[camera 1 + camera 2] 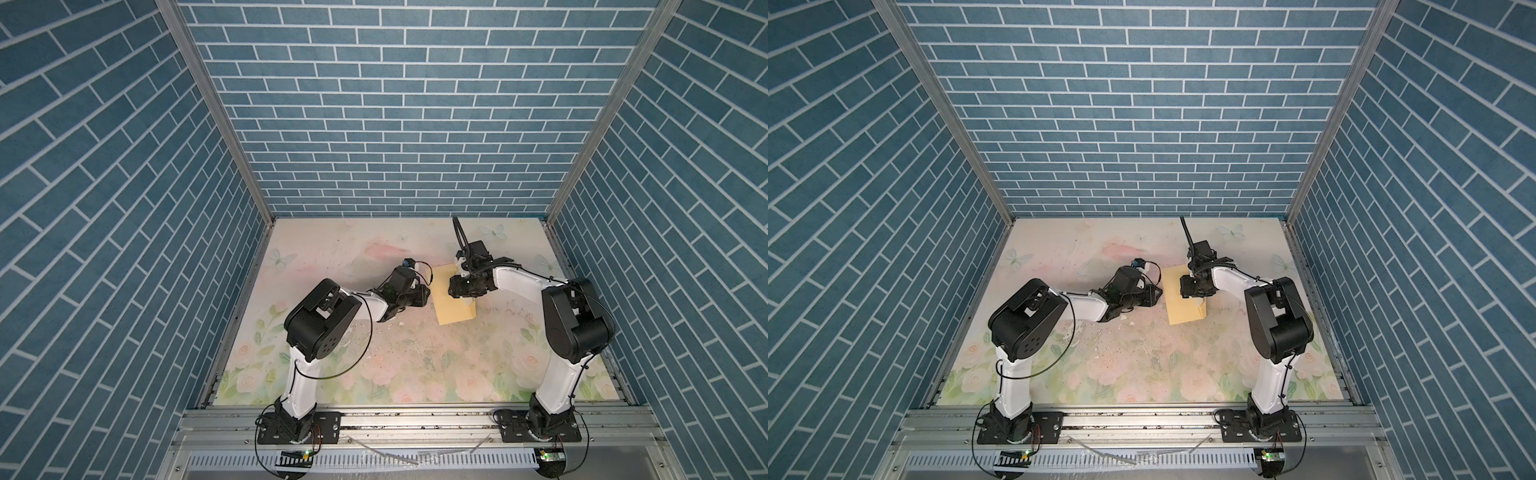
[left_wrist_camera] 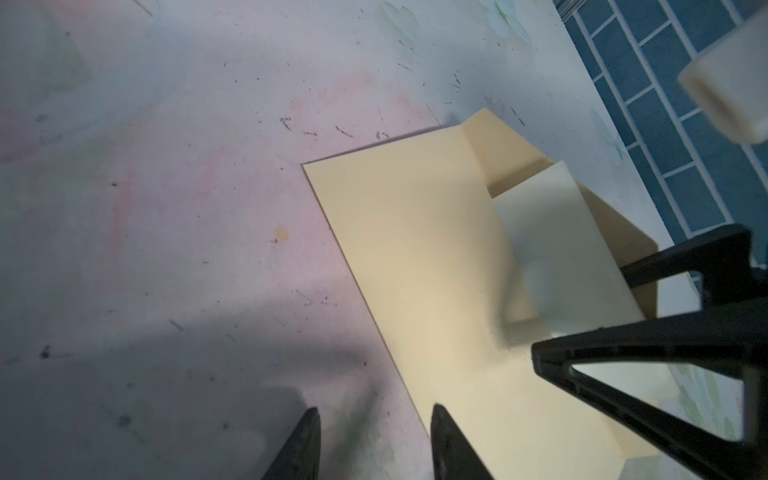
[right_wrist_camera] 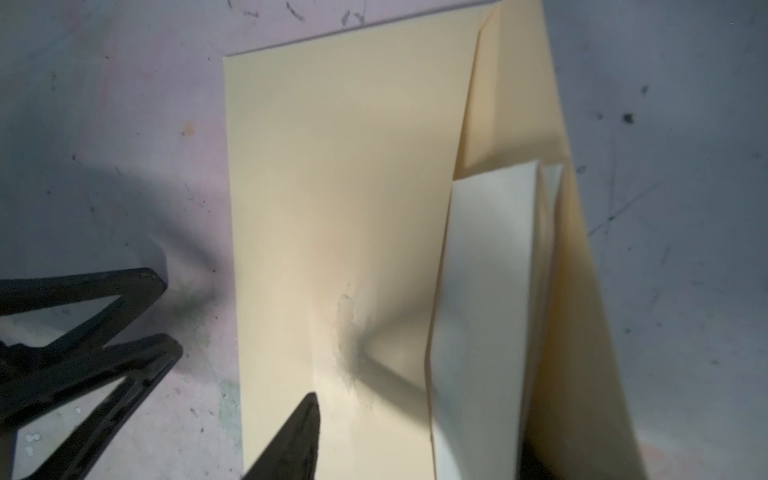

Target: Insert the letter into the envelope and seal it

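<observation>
A: How far along?
B: About halfway. Got the letter point(image 3: 486, 270) partly tucked into the envelope point(image 1: 453, 309), poking out on the right side under the lifted flap point(image 3: 519, 83). Flat on the table point(image 1: 353, 257), a bit right of the middle.
A: Left to do?
B: Push it all the way in, fold the flap down, press it shut (not sealed yet).
A: And the right claw point(image 2: 579, 311)?
B: Spread open over the poking-out letter, one finger on each side. Not squeezing it. Maybe brushing it, hard to tell.
A: The left claw point(image 2: 374, 415)?
B: About half open, empty, low by the envelope's left edge.
</observation>
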Controlling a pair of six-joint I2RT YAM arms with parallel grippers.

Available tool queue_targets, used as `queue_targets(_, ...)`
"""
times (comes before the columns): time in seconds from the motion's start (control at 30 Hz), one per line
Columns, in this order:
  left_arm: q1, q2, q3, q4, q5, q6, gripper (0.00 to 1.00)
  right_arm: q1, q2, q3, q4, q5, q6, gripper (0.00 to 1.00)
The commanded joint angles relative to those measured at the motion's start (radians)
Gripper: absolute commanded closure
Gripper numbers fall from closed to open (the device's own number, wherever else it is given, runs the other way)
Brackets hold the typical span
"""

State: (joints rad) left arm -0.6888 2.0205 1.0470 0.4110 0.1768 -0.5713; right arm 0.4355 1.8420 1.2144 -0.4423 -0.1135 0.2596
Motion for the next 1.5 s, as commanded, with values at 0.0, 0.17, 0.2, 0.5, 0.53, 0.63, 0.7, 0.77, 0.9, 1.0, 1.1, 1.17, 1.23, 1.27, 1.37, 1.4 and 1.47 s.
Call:
queue_targets(0.0, -0.012, -0.044, -0.001, -0.037, 0.004, 0.006, 0.56, 0.019, -0.045, 0.074, -0.102, 0.11, -0.04, 0.37)
queue_targets(0.17, -0.021, -0.064, 0.003, -0.032, 0.014, 0.005, 0.56, 0.025, -0.068, 0.074, -0.109, 0.083, -0.04, 0.34)
queue_targets(0.2, -0.023, -0.067, 0.005, -0.029, 0.02, 0.005, 0.56, 0.025, -0.07, 0.07, -0.103, 0.071, -0.035, 0.34)
queue_targets(0.5, -0.028, -0.081, -0.006, -0.007, 0.047, -0.018, 0.56, 0.025, -0.058, 0.002, -0.009, -0.131, 0.038, 0.37)
queue_targets(0.53, -0.028, -0.079, -0.01, 0.003, 0.049, -0.023, 0.56, 0.025, -0.058, -0.011, 0.012, -0.154, 0.056, 0.37)
queue_targets(0.63, -0.028, -0.065, -0.012, -0.001, 0.049, -0.025, 0.59, 0.025, -0.059, -0.062, 0.087, -0.205, 0.114, 0.38)
queue_targets(0.7, -0.028, -0.055, -0.016, -0.004, 0.046, -0.025, 0.62, 0.025, -0.058, -0.092, 0.131, -0.229, 0.145, 0.39)
queue_targets(0.77, -0.028, -0.045, -0.018, -0.009, 0.043, -0.025, 0.65, 0.025, -0.057, -0.113, 0.157, -0.237, 0.165, 0.39)
queue_targets(0.9, -0.028, -0.029, -0.022, -0.038, 0.02, -0.016, 0.7, 0.025, -0.047, -0.142, 0.19, -0.251, 0.189, 0.4)
queue_targets(1.0, -0.027, -0.01, -0.022, -0.034, 0.023, -0.02, 0.73, 0.026, -0.043, -0.15, 0.201, -0.255, 0.198, 0.4)
queue_targets(1.1, -0.027, 0.007, -0.012, -0.039, 0.03, -0.022, 0.75, 0.028, -0.041, -0.154, 0.207, -0.253, 0.203, 0.4)
queue_targets(1.17, -0.028, 0.012, -0.005, -0.058, 0.026, -0.016, 0.76, 0.029, -0.04, -0.153, 0.208, -0.252, 0.204, 0.4)
queue_targets(1.23, -0.029, 0.015, 0.001, -0.076, 0.018, -0.011, 0.77, 0.031, -0.039, -0.151, 0.205, -0.249, 0.204, 0.4)
queue_targets(1.27, -0.029, 0.016, 0.004, -0.085, 0.015, -0.008, 0.78, 0.031, -0.039, -0.151, 0.203, -0.247, 0.204, 0.4)
queue_targets(1.37, -0.031, 0.022, 0.019, -0.126, -0.001, 0.004, 0.82, 0.032, -0.039, -0.148, 0.2, -0.243, 0.204, 0.4)
queue_targets(1.4, -0.032, 0.024, 0.026, -0.143, -0.009, 0.004, 0.83, 0.032, -0.04, -0.148, 0.198, -0.241, 0.203, 0.4)
queue_targets(1.47, -0.032, 0.026, 0.027, -0.159, -0.011, 0.006, 0.83, 0.032, -0.04, -0.139, 0.183, -0.241, 0.193, 0.39)
